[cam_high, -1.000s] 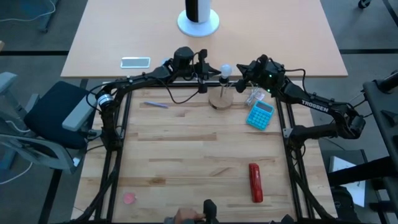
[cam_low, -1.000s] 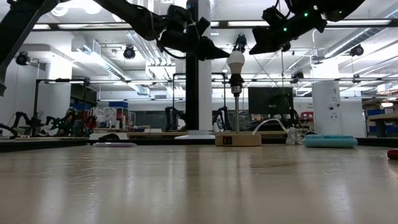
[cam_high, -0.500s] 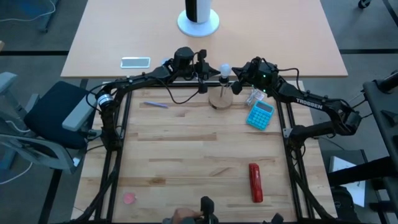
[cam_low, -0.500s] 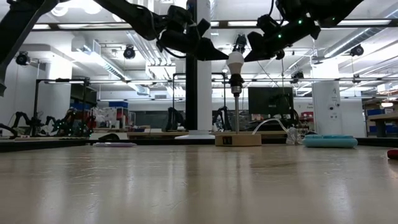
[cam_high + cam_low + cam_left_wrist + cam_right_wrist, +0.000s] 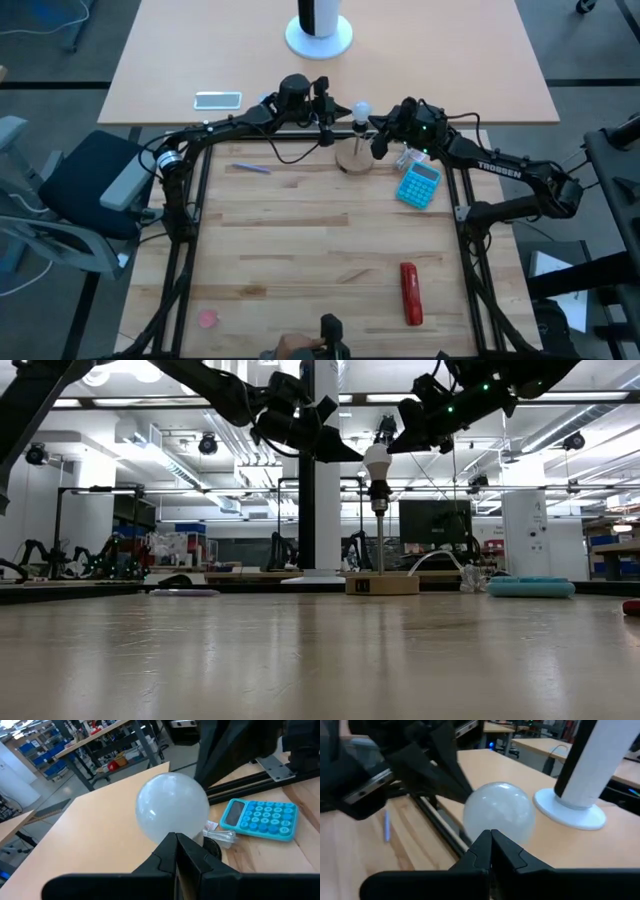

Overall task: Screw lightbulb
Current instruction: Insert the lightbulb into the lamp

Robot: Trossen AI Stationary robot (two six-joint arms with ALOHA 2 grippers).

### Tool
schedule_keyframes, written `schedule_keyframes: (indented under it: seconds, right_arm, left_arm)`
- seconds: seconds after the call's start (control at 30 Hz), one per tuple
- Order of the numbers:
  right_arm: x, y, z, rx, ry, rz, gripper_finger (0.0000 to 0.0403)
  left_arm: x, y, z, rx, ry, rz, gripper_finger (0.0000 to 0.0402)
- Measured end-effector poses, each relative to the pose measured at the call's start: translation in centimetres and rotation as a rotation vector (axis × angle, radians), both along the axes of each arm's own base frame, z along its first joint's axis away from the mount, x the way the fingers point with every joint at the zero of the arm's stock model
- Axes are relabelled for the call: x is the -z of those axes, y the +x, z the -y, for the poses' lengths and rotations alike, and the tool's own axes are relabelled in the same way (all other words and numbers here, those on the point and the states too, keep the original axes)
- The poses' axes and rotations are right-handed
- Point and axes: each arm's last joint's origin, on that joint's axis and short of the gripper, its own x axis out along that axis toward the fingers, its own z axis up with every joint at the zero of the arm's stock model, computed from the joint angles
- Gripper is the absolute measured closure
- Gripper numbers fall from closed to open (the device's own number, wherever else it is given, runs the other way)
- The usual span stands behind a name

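Note:
The small white frosted lightbulb [image 5: 361, 110] stands upright with its screw end in the top of a thin post on a round wooden disc [image 5: 355, 160], at the table's far middle. It also shows in the low view [image 5: 377, 460]. My left gripper [image 5: 343, 109] is shut, with its tips [image 5: 175, 836] at the bulb's left side. My right gripper [image 5: 375, 122] is shut, with its tips [image 5: 490, 833] close to the bulb's upper right side [image 5: 390, 450]. My left gripper's shut fingertips [image 5: 358, 456] lie level at the bulb's left side. I cannot tell whether they touch the glass. My right gripper's shut fingertips [image 5: 396, 446] slant down from the right at the bulb's upper right side. I cannot tell whether they touch it.
A blue calculator [image 5: 418, 184] and a clear wrapper [image 5: 408, 157] lie right of the disc. A red object [image 5: 410, 293] lies near the front right and a pen [image 5: 250, 168] at the left. A white cylinder on a round base [image 5: 319, 30] stands on the far table.
My right gripper has moved toward the table's left and a little down, closing in on the bulb's upper right side. The bulb and post have stayed upright in place.

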Motion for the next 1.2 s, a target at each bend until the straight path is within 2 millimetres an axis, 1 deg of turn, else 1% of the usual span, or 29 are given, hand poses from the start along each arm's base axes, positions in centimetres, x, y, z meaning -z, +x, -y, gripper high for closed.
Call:
schedule_keyframes:
  seconds: [0.17,0.27,0.43,0.6,0.77,0.9,1.2]
  right_arm:
    - [-0.1,-0.7,-0.1,0.085,-0.005,-0.037,0.0403]
    - [-0.7,-1.2,-0.3,0.129,-0.043,-0.046,0.0403]
    - [-0.9,-1.8,0.6,0.165,-0.09,-0.058,0.0403]
    - [-0.5,-1.6,1.6,0.123,-0.076,-0.035,0.0403]
    - [-0.1,-1.1,2.1,0.111,-0.086,-0.035,0.0403]
    - [-0.2,-0.9,2.1,0.066,-0.091,-0.009,0.0403]
    - [-0.1,-0.7,1.9,0.028,-0.043,0.014,0.0403]
  left_arm:
    - [0.3,0.0,0.2,0.017,-0.021,-0.025,0.0401]
    - [0.1,-0.2,0.4,0.025,-0.012,-0.04,0.0401]
    - [0.2,-0.3,0.5,0.061,0.009,-0.062,0.0401]
    - [0.0,-0.1,0.6,0.072,0.028,-0.043,0.0401]
    - [0.1,0.1,0.2,0.057,0.058,-0.019,0.0401]
    - [0.8,0.5,0.0,0.053,0.054,-0.023,0.0401]
    - [1.1,0.6,-0.2,0.044,0.034,-0.022,0.0401]
